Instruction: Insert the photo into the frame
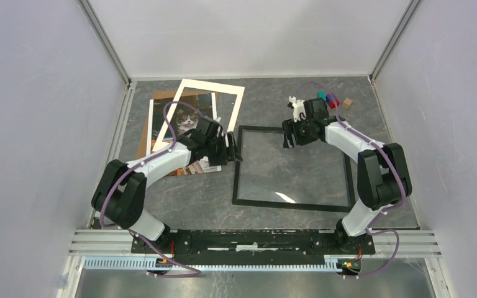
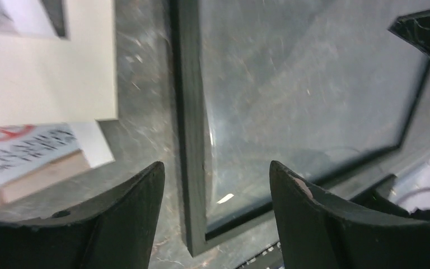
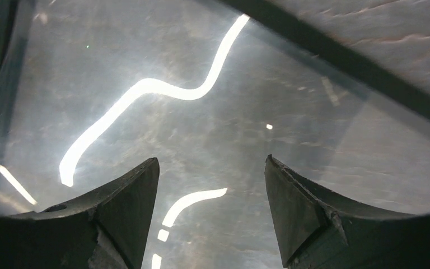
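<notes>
Looking down, I see the grey marbled tabletop (image 1: 273, 214) carrying the frame (image 1: 294, 205), lying flat at centre-right of the top view. Both arms reach in with bent elbows. The white mat (image 1: 233, 102) lies tilted at upper left, over the photo (image 1: 188, 119), whose cat shows through its opening, beside the frame and not in it. My left hand (image 1: 235, 151) hovers at the frame's left edge, fingers spread wide, holding nothing. My right hand (image 1: 287, 135) hangs over the frame's upper part, equally spread, also empty.
</notes>
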Motion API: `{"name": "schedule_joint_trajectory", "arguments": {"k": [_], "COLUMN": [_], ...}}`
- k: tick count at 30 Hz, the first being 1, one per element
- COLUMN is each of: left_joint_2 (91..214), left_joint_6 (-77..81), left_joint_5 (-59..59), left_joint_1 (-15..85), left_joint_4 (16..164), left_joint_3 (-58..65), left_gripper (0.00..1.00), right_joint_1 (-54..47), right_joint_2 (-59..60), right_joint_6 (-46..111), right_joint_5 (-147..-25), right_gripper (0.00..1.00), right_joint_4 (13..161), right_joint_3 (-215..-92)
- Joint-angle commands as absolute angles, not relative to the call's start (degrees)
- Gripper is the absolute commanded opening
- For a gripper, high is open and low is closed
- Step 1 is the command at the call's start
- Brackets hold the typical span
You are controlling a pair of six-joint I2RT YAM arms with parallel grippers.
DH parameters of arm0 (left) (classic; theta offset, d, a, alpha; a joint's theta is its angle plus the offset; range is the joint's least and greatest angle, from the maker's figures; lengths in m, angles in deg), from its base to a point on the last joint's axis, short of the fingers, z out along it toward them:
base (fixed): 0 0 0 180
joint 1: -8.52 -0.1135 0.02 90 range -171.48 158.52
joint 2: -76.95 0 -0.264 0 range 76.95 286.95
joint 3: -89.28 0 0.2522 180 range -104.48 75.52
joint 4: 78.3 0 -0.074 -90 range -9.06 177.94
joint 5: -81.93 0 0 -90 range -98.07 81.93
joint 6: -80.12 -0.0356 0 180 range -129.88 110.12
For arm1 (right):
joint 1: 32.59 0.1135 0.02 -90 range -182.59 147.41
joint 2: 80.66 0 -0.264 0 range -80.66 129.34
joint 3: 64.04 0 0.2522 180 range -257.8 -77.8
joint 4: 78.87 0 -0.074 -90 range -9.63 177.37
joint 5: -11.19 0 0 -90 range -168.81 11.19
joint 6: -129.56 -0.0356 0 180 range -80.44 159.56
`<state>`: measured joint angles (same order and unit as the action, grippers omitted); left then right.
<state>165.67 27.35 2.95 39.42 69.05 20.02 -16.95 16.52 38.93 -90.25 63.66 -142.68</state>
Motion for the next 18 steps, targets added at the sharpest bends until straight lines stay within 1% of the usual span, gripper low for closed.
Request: {"name": "schedule_joint_trajectory", "arguments": {"k": [1, 6, 8, 11, 14, 18], "left_joint_2": [163.0, 163.6, 165.3, 167.5, 168.1, 166.5], "left_joint_6": [34.4, 38.8, 40.2, 40.7, 40.2, 35.7], "left_joint_5": [16.8, 20.3, 21.8, 20.9, 15.0, 5.0], "left_joint_1": [40.2, 41.2, 41.5, 42.2, 42.2, 42.4], "left_joint_4": [79.0, 87.5, 91.8, 93.5, 88.5, 78.0], "left_joint_3": [28.0, 33.8, 34.8, 34.9, 34.1, 31.5], "left_gripper": [0.74, 0.75, 0.75, 0.73, 0.73, 0.65], "right_joint_1": [-16.8, -16.8, -16.9, -17.0, -17.2, -17.4], "right_joint_2": [13.0, 12.3, 12.3, 12.2, 12.0, 11.6], "right_joint_6": [35.2, 35.2, 35.3, 35.5, 35.6, 35.8], "right_joint_5": [-100.7, -99.4, -99.5, -99.1, -98.8, -98.7], "right_gripper": [0.75, 0.75, 0.75, 0.75, 0.75, 0.75], "right_joint_4": [68.8, 69.1, 69.1, 68.9, 69.0, 68.9], "right_joint_3": [-138.5, -137.6, -137.3, -136.4, -135.6, -134.8]}}
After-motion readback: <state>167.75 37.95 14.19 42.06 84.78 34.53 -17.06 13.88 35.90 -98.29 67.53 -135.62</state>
